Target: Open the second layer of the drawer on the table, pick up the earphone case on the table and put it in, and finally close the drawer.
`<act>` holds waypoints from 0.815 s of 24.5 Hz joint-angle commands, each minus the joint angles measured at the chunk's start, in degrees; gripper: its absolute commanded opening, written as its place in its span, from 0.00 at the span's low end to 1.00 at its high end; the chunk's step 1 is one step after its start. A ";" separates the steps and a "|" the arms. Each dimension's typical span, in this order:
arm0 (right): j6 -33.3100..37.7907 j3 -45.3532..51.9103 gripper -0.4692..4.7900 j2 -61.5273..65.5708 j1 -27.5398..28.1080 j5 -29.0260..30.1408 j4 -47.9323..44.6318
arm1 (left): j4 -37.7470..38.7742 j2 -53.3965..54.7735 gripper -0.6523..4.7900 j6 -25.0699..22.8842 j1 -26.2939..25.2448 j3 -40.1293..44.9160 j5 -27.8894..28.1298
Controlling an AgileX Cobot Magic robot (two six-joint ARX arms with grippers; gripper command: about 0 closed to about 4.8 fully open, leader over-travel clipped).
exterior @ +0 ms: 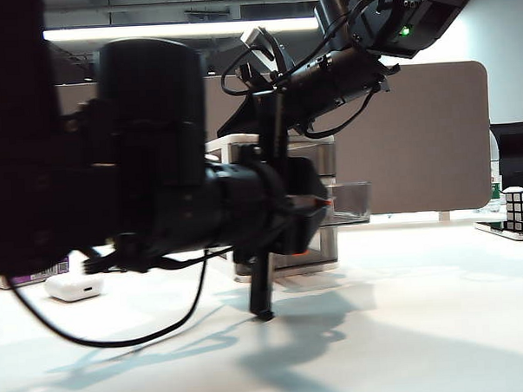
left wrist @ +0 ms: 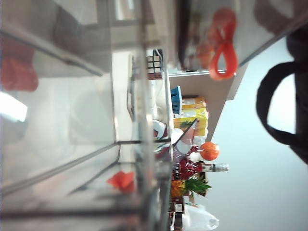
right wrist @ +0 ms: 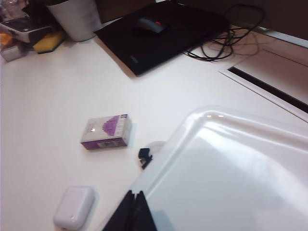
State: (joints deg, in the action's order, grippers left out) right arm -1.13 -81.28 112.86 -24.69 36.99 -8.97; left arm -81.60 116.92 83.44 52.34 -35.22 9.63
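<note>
The drawer [exterior: 326, 245] stands mid-table, largely hidden by my dark left arm. Its second layer [exterior: 348, 201] sticks out to the right. My left gripper [exterior: 321, 212] is at that tray's red-orange handle [exterior: 328, 201], shut on it. In the left wrist view the smoky tray wall [left wrist: 72, 120] fills about the left half of the frame, with a red handle [left wrist: 121, 180] showing and the jaws hidden. My right gripper [right wrist: 136, 204] is shut, its tips at the edge of the drawer's white top [right wrist: 231, 178]. The earphone case [exterior: 73, 287] [right wrist: 73, 208] lies on the table [exterior: 406, 328], left of the drawer.
A white-and-purple box [right wrist: 106, 131] and a small black clip [right wrist: 144, 155] lie near the earphone case. A Rubik's cube [exterior: 522, 209] sits at the far right. Farther off are a black mouse pad, cables [right wrist: 216, 45] and a white cup [right wrist: 74, 19].
</note>
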 commanded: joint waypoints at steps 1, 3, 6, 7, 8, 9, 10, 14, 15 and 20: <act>0.94 1.05 0.08 1.55 -0.13 -0.87 6.16 | -1.53 -0.07 0.11 -0.07 0.96 4.46 -0.70; 0.94 1.05 0.08 1.57 -0.13 -0.92 6.14 | -1.51 -1.20 0.11 -0.07 1.53 6.32 -0.81; 1.27 1.05 0.08 1.55 -0.20 -1.01 5.92 | -1.51 -3.41 0.11 -0.09 3.45 9.31 -0.61; 1.31 1.05 0.08 1.55 -0.20 -1.07 5.84 | -1.51 -3.98 0.11 -0.04 4.20 10.19 -0.37; 1.42 1.05 0.08 1.55 -0.22 -1.05 5.73 | -1.51 -4.42 0.11 -0.04 4.57 10.80 -0.39; 1.53 1.05 0.08 1.57 -0.22 -1.07 5.77 | -1.51 -4.52 0.11 0.07 5.42 11.56 0.20; 1.53 1.05 0.08 1.57 -0.22 -1.07 5.90 | -1.51 -4.52 0.11 0.24 5.64 11.85 0.46; 1.53 1.05 0.08 1.57 -0.22 -1.07 6.16 | -1.53 -4.52 0.11 1.01 6.43 13.68 1.29; 1.55 1.05 0.08 1.55 -0.22 -1.05 6.14 | -1.60 -4.52 0.12 0.72 6.43 13.73 1.25; 1.53 1.05 0.08 1.55 -0.22 -1.07 6.16 | -1.68 -4.52 0.52 -2.69 6.40 13.70 -3.78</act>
State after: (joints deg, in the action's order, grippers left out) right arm -0.64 -81.28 112.90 -25.08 37.32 -9.10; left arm -83.53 110.96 81.45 58.54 -22.74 8.27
